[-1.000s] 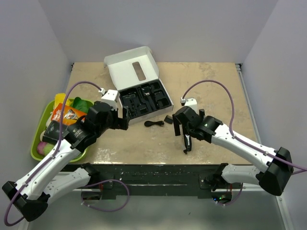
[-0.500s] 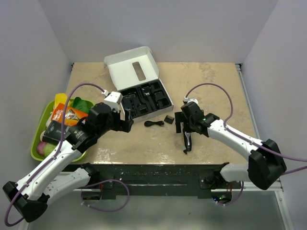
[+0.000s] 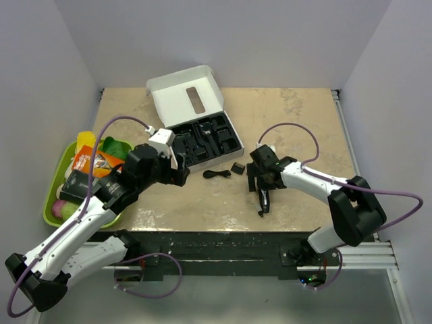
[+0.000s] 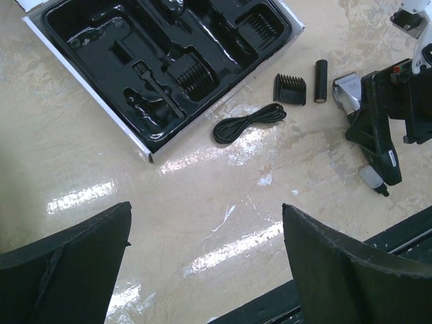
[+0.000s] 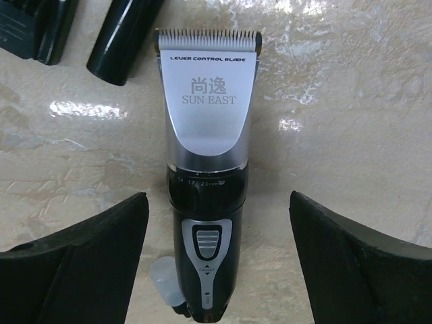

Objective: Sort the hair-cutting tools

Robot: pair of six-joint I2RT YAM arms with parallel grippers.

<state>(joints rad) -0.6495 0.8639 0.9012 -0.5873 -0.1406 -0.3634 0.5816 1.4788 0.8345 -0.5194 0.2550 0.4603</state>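
Straddling the hair clipper (image 5: 209, 135), the right fingers (image 5: 74, 263) stand wide, one on each side of its black handle with a gap either way. They touch nothing, so this reads as a line-up for a pinch across the slim body rather than a hold. The clipper lies flat on the table (image 3: 297, 115) near the front edge, its silver blade head pointing away from the arms' bases, well apart from the white box (image 3: 182, 98). A small translucent piece (image 5: 165, 283) sits right at the handle's tail and might be nudged when the fingers shut. Just beyond the blade lie a black cylinder (image 5: 125, 40) and a comb attachment (image 4: 290, 89), with the coiled cord (image 4: 250, 121) beside them, all loose between the clipper and the box. The box's black insert (image 4: 88, 27) has toothed comb pieces seated in some wells, which suggests where the loose parts belong. The left fingers (image 4: 61, 270) hang wide and empty over bare table near the box's front corner, likely kept clear of the right arm.
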